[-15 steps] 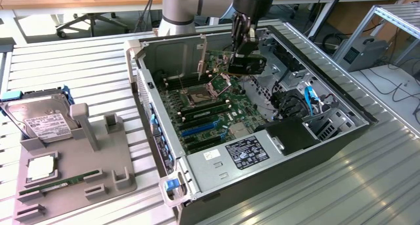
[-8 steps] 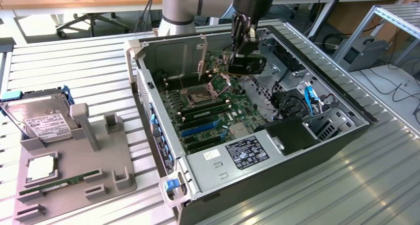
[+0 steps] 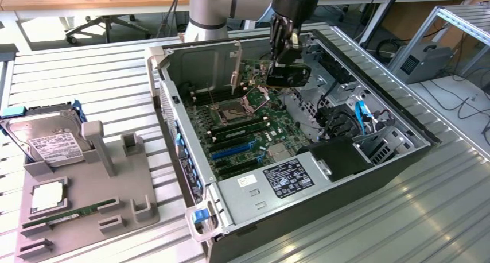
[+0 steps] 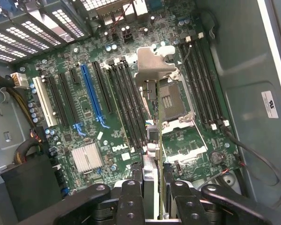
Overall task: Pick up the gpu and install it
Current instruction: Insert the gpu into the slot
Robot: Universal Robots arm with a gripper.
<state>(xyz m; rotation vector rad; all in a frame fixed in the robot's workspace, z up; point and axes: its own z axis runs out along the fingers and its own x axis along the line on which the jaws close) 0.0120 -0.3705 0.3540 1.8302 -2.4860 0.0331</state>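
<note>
Pinched the gpu (image 4: 154, 70), a slim dark expansion card with a silvery metal end bracket, between two black fingers (image 4: 130, 197), one pressed against each face. Held it edge-on inside the open metal computer case (image 3: 191, 62), above the green motherboard (image 4: 107, 140) and, as far as could be judged, not touching it.

Pointed the card's long axis straight out from the fingers, bracket end farthest away, close to parallel with the rows of long black slots. Hung over the edge of the square silver CPU socket (image 4: 171, 101), between it and the nearest black memory slots.

Found the long blue expansion slot (image 4: 90, 93), the likely seat, well off to one side, across that bank of black slots. In the exterior view, placed it toward the left and nearer the camera than the fingers, close to the labelled power supply box (image 3: 291, 177). Judged the sideways offset, not the angle, to be what mattered: card and blue slot near parallel, but not in line.

Noted on the slatted metal bench (image 3: 92, 73), at the exterior view's left, a grey holder (image 3: 107, 211) with a silver labelled hard drive (image 3: 50, 142) and a thin green RAM stick (image 3: 69, 213), well apart from the case.
</note>
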